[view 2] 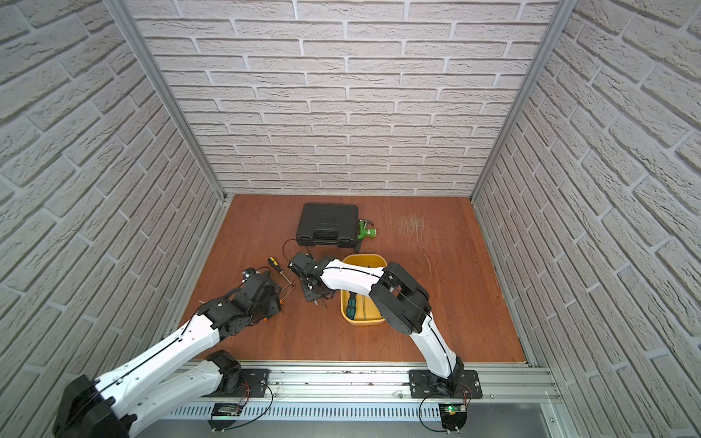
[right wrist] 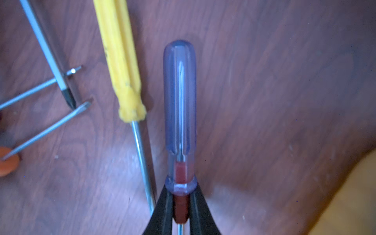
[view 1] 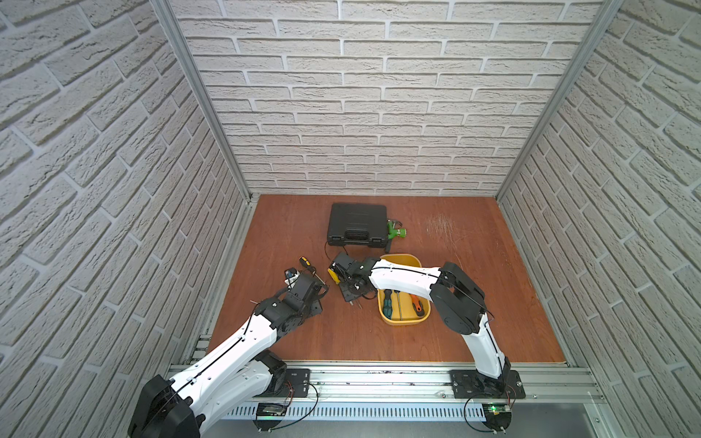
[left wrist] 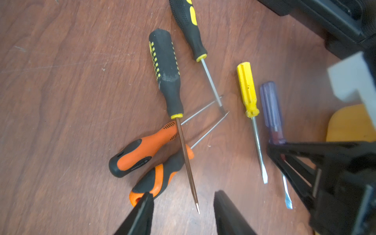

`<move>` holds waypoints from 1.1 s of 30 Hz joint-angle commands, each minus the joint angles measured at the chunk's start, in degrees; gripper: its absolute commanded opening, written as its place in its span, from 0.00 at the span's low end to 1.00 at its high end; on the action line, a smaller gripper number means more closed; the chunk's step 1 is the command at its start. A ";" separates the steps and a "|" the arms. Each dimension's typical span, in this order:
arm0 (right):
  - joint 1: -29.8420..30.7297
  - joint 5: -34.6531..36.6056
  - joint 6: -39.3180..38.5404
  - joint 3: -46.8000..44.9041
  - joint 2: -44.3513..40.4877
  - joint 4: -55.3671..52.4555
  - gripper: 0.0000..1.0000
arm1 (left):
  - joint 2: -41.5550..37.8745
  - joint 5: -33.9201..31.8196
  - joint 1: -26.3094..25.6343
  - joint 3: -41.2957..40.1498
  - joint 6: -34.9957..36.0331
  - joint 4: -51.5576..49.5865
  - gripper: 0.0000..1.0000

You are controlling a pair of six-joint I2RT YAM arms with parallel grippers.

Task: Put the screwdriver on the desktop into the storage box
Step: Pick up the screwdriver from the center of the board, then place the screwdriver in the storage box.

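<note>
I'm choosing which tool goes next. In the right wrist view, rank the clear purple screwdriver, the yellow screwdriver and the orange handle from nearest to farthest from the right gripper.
1. Clear purple screwdriver: held by the right gripper, jaws pinching its neck.
2. Yellow screwdriver: lying alongside the purple one, shaft next to one jaw.
3. Orange handle: farthest, beyond the yellow one.

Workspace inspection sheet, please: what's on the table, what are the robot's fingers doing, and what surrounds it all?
Surface: desktop, reddish wood, pale scratched patch.
Job's things: yellow storage box holds screwdrivers; six loose screwdrivers lie outside it.
Clutter: black tool case, green tool beside it.
Grippers: left gripper open; right gripper fingers shut on clear purple screwdriver.
Cables: black cables along both arms.
Surroundings: brick-pattern walls, metal frame.
</note>
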 commanded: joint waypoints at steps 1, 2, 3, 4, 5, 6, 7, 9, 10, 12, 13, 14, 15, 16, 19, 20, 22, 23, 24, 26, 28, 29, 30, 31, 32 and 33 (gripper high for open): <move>0.96 1.38 1.07 -2.27 -8.67 1.08 0.03 | -0.43 0.17 0.35 -0.49 -0.32 1.54 0.52; 1.02 1.69 1.27 -3.05 -11.64 1.15 0.02 | -0.46 0.22 0.31 -0.46 -0.42 1.53 0.52; 1.18 1.89 1.49 -3.91 -13.14 1.21 0.03 | -0.34 0.24 0.33 -0.38 -0.34 1.52 0.52; 1.37 1.98 1.75 -4.83 -14.75 1.30 0.03 | -0.26 0.28 0.35 -0.29 -0.37 1.44 0.52; 1.69 2.04 1.99 -6.10 -16.65 1.41 0.03 | -0.18 0.37 0.35 -0.11 -0.34 1.35 0.52; 1.98 2.43 2.20 -7.25 -18.47 1.58 0.03 | -0.07 0.33 0.35 -0.03 -0.25 1.35 0.52; 2.36 3.16 2.48 -8.78 -20.77 1.83 0.03 | -0.08 0.42 0.35 -0.02 -0.17 1.34 0.52; 2.53 4.05 3.35 -11.84 -25.09 2.19 0.03 | 0.00 0.40 0.33 -0.11 -0.10 1.64 0.52; 2.51 4.87 3.83 -13.60 -27.36 2.23 0.03 | 0.14 0.48 0.35 -0.19 -0.01 1.93 0.52; 2.47 7.07 4.83 -16.40 -31.85 1.64 0.03 | 0.79 0.81 0.35 -0.11 0.03 2.54 0.52; 2.43 8.35 5.13 -17.55 -34.01 1.05 0.03 | 1.40 1.05 0.35 0.06 0.24 3.01 0.52; 2.37 9.38 5.63 -18.76 -36.20 0.44 0.03 | 1.96 1.47 0.32 0.24 0.68 3.46 0.52; 2.34 10.51 6.08 -19.74 -38.06 0.06 0.03 | 2.25 2.01 0.26 0.27 0.99 4.15 0.52; 2.27 11.93 6.81 -21.05 -40.18 -0.27 0.02 | 2.62 2.50 0.22 0.33 1.17 4.84 0.51; 1.02 13.47 8.37 -24.93 -45.96 -0.31 0.02 | 3.39 2.79 -0.10 0.64 1.17 5.64 0.51; 0.31 13.54 8.85 -26.11 -47.67 -0.55 0.02 | 3.82 2.79 -0.29 0.76 1.26 5.71 0.51; -1.17 13.81 9.27 -27.78 -50.12 -1.63 0.02 | 4.86 2.76 -1.02 1.07 1.08 5.97 0.50; -2.09 13.62 9.67 -28.44 -50.98 -2.35 0.02 | 5.60 2.78 -1.63 1.20 0.83 6.27 0.50; -3.08 13.31 9.93 -28.97 -51.69 -2.85 0.02 | 6.28 2.58 -2.27 1.29 0.58 6.54 0.50; -5.75 11.17 10.22 -30.42 -53.01 -2.79 0.02 | 7.91 1.96 -3.67 1.72 0.10 6.98 0.50; -8.08 8.83 10.31 -31.31 -53.75 -2.48 0.02 | 9.14 1.34 -4.66 2.25 -0.05 7.05 0.50; -8.97 8.08 10.44 -31.49 -53.96 -2.48 0.03 | 9.64 1.17 -5.06 2.50 -0.15 7.14 0.50; -9.41 7.86 10.30 -31.47 -54.05 -2.54 0.03 | 9.87 1.12 -5.23 2.65 -0.20 7.27 0.50; -9.69 7.86 10.07 -31.35 -53.92 -2.70 0.03 | 10.00 1.03 -5.53 2.79 -0.32 7.31 0.50; -9.87 7.87 9.90 -31.19 -53.74 -2.70 0.02 | 9.96 0.87 -5.69 2.88 -0.23 7.23 0.50; -10.01 7.81 9.72 -31.17 -53.60 -2.60 0.03 | 9.77 0.65 -5.80 2.84 -0.39 7.14 0.50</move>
